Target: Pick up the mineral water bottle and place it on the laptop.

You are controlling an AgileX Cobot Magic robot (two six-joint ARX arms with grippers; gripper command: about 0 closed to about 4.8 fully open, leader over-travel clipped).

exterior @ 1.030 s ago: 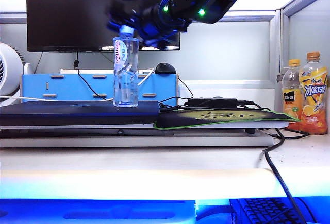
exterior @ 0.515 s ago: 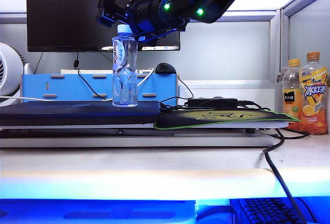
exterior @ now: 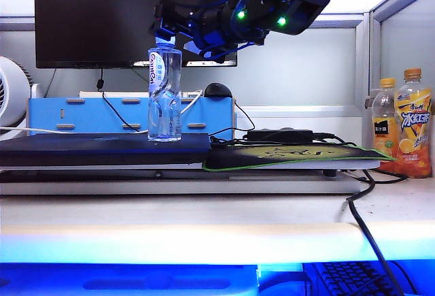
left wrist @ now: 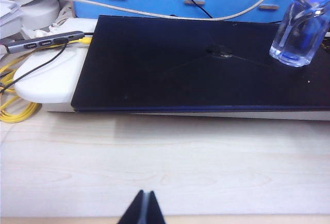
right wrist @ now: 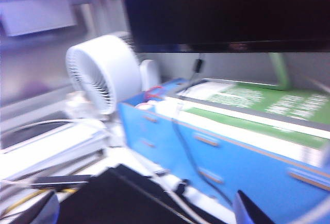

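Observation:
The mineral water bottle (exterior: 165,95) stands upright on the right part of the laptop (exterior: 102,150), a flat dark slab. The left wrist view shows the bottle's lower half (left wrist: 301,26) on the laptop's lid (left wrist: 196,69). My right gripper (exterior: 183,34) hangs open just above and slightly right of the bottle's cap, with nothing between its fingers. In the blurred right wrist view its fingertips (right wrist: 247,211) stand wide apart over the laptop (right wrist: 118,198). My left gripper (left wrist: 146,206) is shut over the bare wooden table in front of the laptop.
A black monitor (exterior: 102,17), a white fan (exterior: 10,95) and a blue organizer (exterior: 88,116) stand behind the laptop. A green-edged mouse pad (exterior: 292,154) lies to its right, with two orange drink bottles (exterior: 404,122) beyond. A black cable (exterior: 367,221) crosses the front.
My right gripper has barely moved and is still open by the bottle's top. The bottle stays standing on the laptop. The left arm has not moved.

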